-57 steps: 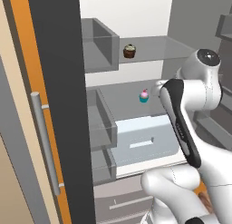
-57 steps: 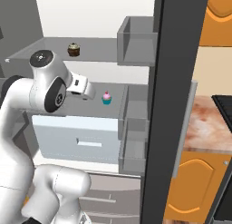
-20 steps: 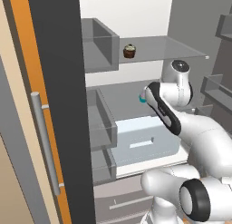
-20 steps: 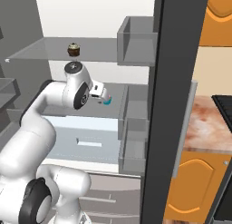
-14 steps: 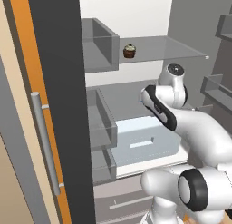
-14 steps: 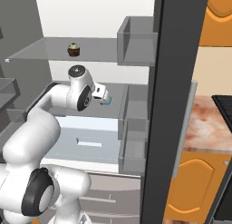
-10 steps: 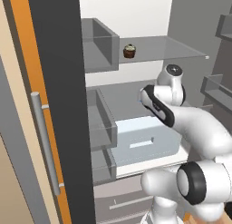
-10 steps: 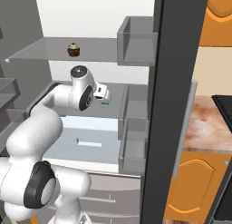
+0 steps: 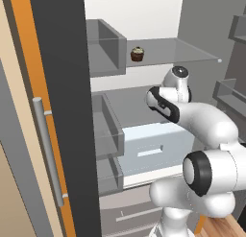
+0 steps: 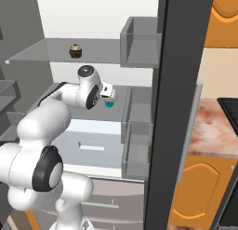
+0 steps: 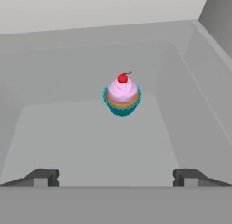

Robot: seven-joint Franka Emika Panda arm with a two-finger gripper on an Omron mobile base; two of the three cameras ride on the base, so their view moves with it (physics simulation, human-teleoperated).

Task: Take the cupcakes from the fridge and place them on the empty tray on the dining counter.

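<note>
The fridge (image 9: 144, 20) stands open. On its middle shelf sits the pink-frosted cupcake (image 11: 122, 97), teal wrapper and a cherry on top, upright. My gripper (image 11: 115, 177) is open, level with that shelf and a short way in front of it, fingertips (image 11: 43, 177) wide apart and touching nothing. In the right base view the teal wrapper (image 10: 109, 104) peeks out just past my hand. The dark brown cupcake (image 9: 138, 54) stands on the glass shelf above, also the brown cupcake (image 10: 76, 50) from the right. The empty tray and the dining counter are out of view.
Grey door bins (image 9: 105, 51) line the shelves at the side. A pale drawer (image 9: 153, 147) sits under the middle shelf. The fridge door edge (image 10: 174, 84) stands close on the right, with a marbled counter top (image 10: 214, 131) and orange cabinets beyond.
My arm has stretched further into the fridge along the middle shelf, bringing the hand closer to the pink cupcake. The jaws stayed open. Both cupcakes stand where they were.
</note>
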